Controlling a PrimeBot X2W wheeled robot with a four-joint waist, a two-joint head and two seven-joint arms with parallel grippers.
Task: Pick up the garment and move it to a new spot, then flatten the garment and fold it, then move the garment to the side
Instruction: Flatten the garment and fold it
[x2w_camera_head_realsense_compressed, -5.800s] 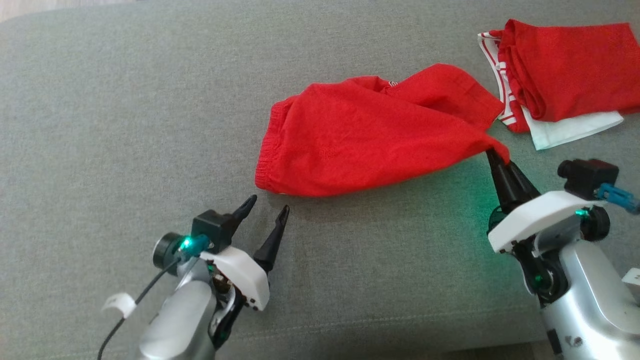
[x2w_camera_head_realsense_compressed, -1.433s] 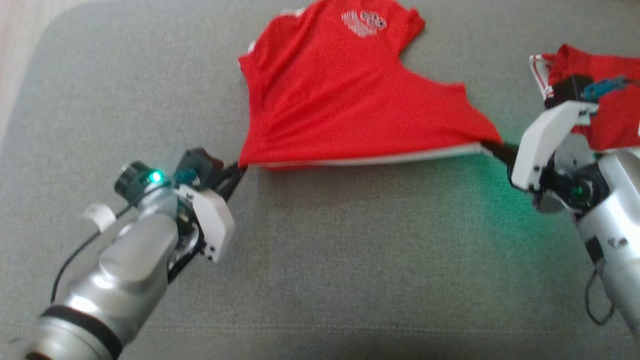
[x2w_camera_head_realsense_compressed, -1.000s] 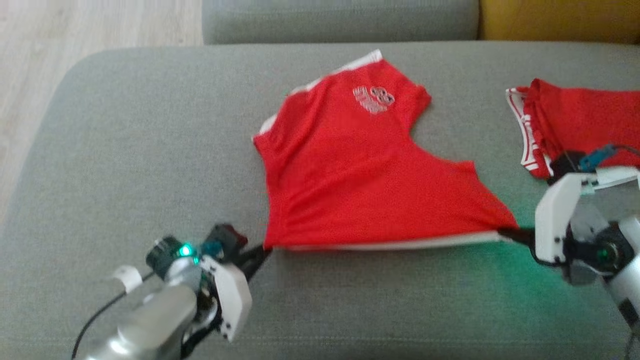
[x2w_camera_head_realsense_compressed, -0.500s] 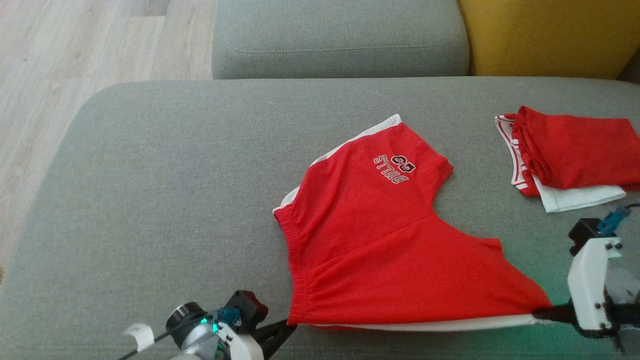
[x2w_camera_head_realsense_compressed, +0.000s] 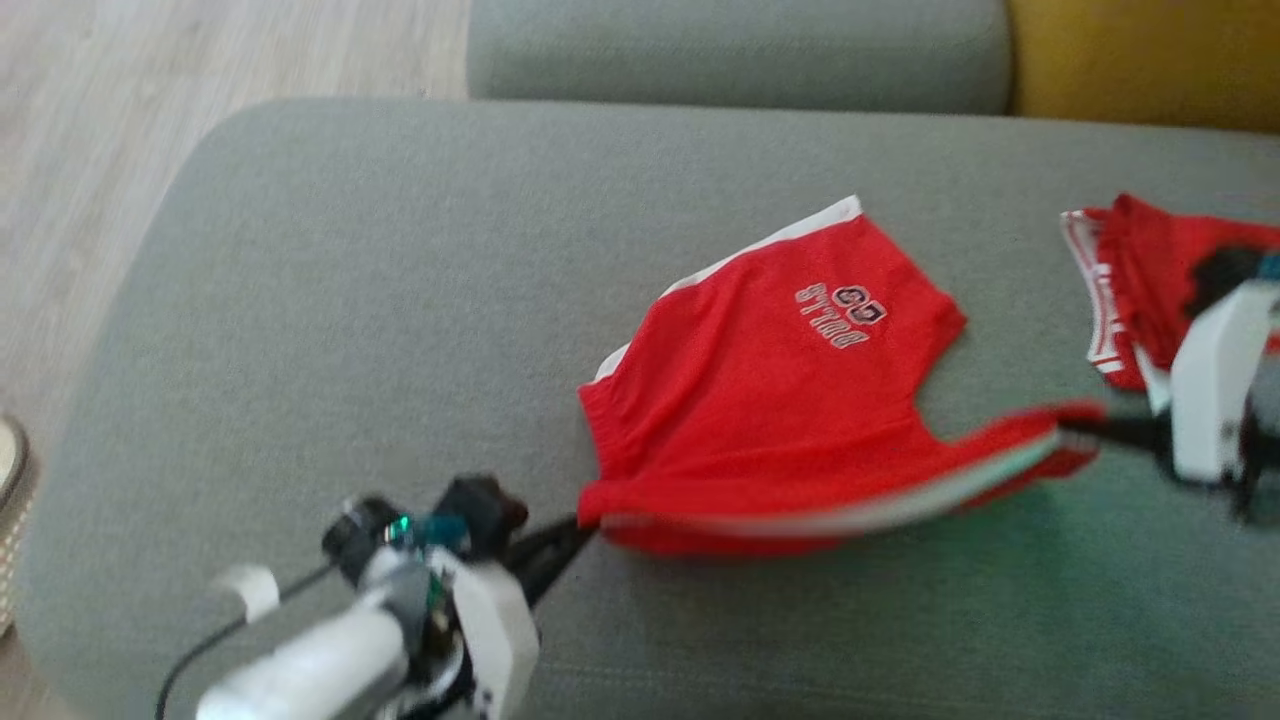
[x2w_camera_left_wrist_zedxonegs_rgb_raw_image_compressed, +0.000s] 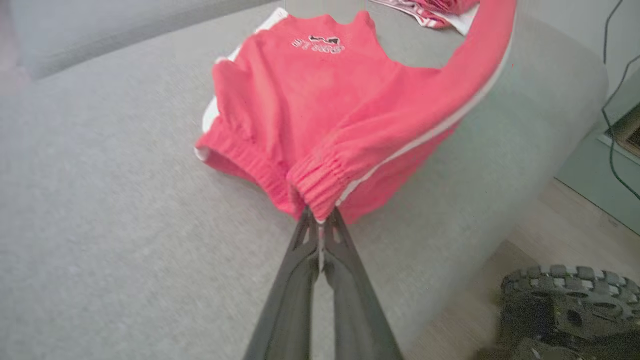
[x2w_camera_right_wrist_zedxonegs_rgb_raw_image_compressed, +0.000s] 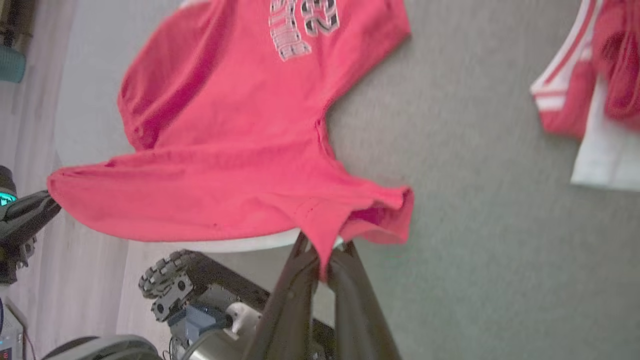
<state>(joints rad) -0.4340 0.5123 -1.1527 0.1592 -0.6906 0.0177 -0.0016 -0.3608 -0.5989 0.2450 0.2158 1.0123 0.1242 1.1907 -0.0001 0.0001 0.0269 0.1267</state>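
The garment (x2w_camera_head_realsense_compressed: 780, 400) is a pair of red shorts with white side stripes and a printed logo, its far half lying on the grey sofa seat (x2w_camera_head_realsense_compressed: 350, 300). My left gripper (x2w_camera_head_realsense_compressed: 585, 525) is shut on the near waistband corner (x2w_camera_left_wrist_zedxonegs_rgb_raw_image_compressed: 320, 185). At the right, my right gripper (x2w_camera_head_realsense_compressed: 1075, 432) is shut on the other near corner (x2w_camera_right_wrist_zedxonegs_rgb_raw_image_compressed: 325, 240), holding that edge lifted and stretched between the two. The garment's logo leg (x2w_camera_right_wrist_zedxonegs_rgb_raw_image_compressed: 300, 30) rests flat at the far side.
A folded stack of red and white clothes (x2w_camera_head_realsense_compressed: 1130, 290) lies at the right of the seat, partly behind my right wrist. A grey back cushion (x2w_camera_head_realsense_compressed: 740, 45) and yellow cushion (x2w_camera_head_realsense_compressed: 1150, 50) sit behind. Wooden floor (x2w_camera_head_realsense_compressed: 80, 150) lies to the left; my wheel (x2w_camera_left_wrist_zedxonegs_rgb_raw_image_compressed: 565, 305) shows below the seat's front edge.
Both grippers have raised the near edge off the seat and carried it farther away, so it now hangs stretched above the rest. The head camera has also shifted.
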